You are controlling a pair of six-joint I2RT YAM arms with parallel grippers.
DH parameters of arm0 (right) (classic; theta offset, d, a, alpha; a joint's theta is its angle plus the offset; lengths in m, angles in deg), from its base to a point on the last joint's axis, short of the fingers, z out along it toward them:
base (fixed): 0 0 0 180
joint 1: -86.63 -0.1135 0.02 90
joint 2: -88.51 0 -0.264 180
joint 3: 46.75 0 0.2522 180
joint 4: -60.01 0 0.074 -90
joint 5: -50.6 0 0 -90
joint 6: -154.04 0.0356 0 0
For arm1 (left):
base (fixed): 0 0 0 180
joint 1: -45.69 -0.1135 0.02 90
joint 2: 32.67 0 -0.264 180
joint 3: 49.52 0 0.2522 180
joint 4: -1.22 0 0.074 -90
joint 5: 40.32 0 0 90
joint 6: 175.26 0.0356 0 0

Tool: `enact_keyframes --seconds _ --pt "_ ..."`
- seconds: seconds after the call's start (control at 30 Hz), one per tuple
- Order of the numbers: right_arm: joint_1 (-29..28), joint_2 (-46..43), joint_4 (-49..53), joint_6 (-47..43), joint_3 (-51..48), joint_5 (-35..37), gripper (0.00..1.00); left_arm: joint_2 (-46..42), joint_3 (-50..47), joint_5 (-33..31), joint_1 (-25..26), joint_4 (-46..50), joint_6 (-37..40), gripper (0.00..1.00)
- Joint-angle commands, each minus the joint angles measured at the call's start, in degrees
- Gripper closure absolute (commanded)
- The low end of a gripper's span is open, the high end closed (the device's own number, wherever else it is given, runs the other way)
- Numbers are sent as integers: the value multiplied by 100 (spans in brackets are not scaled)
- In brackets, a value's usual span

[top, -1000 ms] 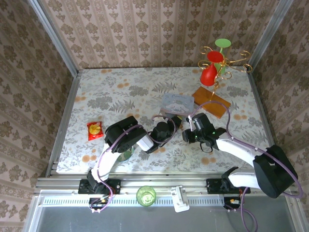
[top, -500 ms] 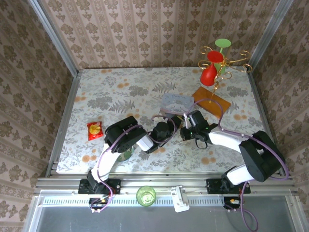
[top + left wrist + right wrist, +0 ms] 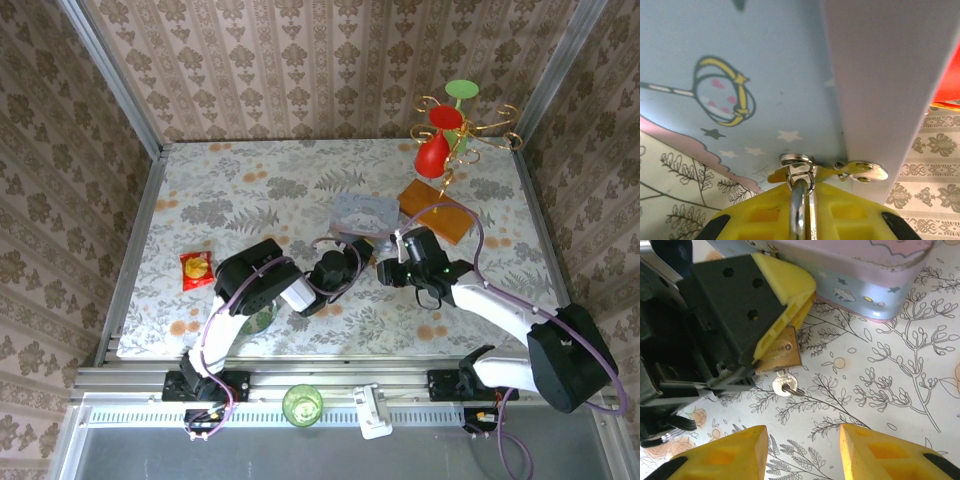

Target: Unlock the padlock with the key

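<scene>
Left jaws clamped on the padlock (image 3: 782,354); right jaws apart, holding nothing.
Brass padlock is held mid-worktop (image 3: 880,380) at the near edge of the pale blue cartoon tin (image 3: 880,285). The key (image 3: 784,386) projects from its free end, just beyond the right jaws' yellow tips.

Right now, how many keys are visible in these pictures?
1. The key is just below the brass padlock, apparently inserted in it, near the blue tin. More keys could be hidden from view.
</scene>
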Motion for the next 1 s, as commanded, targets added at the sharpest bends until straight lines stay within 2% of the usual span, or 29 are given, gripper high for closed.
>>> enact_keyframes --seconds 0.0,0.13,0.33,0.77,0.97 --pt "-193 282 518 -300 340 402 58 -230 -23 7 -51 -135 7 100" --pt "-646 632 580 -656 702 932 57 -305 -128 -33 -57 -143 37 100" --pt "-699 1251 430 -835 988 1147 57 -345 -125 -7 -27 -140 48 100" --pt "-883 1313 -539 -1203 775 1308 71 -257 -36 33 65 -116 -117 100" --pt "-893 1498 -663 -1274 731 1302 77 -415 -148 8 35 -127 -123 100"
